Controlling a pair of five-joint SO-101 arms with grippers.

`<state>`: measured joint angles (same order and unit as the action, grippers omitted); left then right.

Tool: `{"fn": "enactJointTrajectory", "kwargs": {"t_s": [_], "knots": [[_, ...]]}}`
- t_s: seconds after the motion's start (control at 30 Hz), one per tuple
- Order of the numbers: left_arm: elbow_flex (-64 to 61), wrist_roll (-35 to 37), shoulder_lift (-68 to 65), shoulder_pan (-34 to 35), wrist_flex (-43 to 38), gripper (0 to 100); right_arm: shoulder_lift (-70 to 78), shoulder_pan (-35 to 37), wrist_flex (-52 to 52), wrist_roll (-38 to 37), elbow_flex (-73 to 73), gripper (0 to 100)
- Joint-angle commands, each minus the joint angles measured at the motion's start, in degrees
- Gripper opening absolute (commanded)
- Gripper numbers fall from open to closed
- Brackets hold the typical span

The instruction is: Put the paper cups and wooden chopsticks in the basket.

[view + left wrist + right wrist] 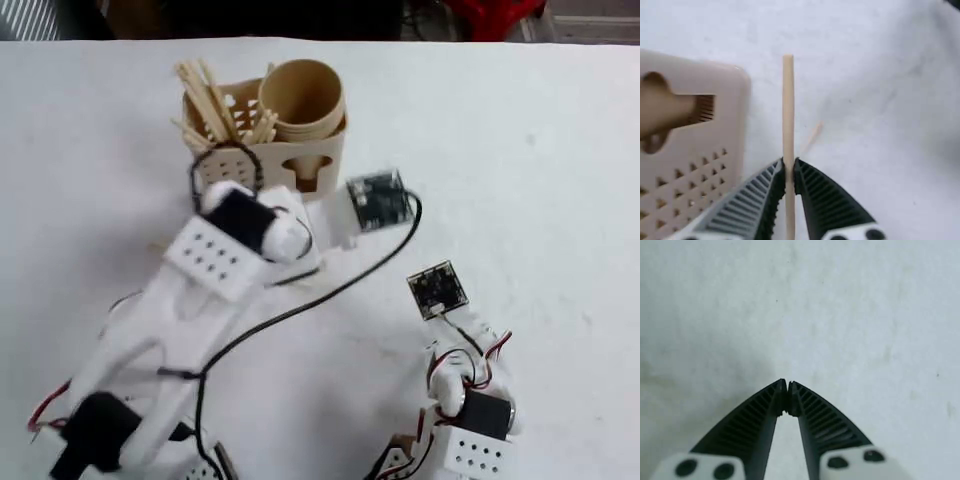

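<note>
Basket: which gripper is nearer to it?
Left. The left gripper, shut on a chopstick, is right beside the basket. The right gripper is shut over bare table, away from the basket.

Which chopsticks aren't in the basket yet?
The single chopstick pinched in the left claw, just outside the basket wall, and one lying on the table. The other chopsticks stand bunched inside the basket beside the paper cups.

A white table (560, 150) spreads over the frame. Beyond its far edge, at the upper right, something red (495, 15) stands in the dark.
</note>
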<state>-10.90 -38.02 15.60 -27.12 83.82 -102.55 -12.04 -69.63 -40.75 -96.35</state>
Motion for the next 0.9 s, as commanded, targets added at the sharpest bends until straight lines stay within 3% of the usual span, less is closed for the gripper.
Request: {"fn": "enactJointTrajectory", "kwargs": {"t_s": [0.0,0.17,0.53,0.87], "knots": [[11.7,6.5,6.8,0.0,0.3,2,-0.4,0.0,-0.2,-0.2,-0.5,1.8],[24.1,15.7,7.5,2.9,-4.6,2,-0.4,0.0,-0.2,-0.2,-0.5,1.8],[27.4,27.3,7.3,17.9,-35.9,2,-0.4,0.0,-0.2,-0.2,-0.5,1.8],[28.0,29.7,0.0,19.2,-40.1,2,-0.4,0.0,-0.2,-0.2,-0.5,1.8]]}}
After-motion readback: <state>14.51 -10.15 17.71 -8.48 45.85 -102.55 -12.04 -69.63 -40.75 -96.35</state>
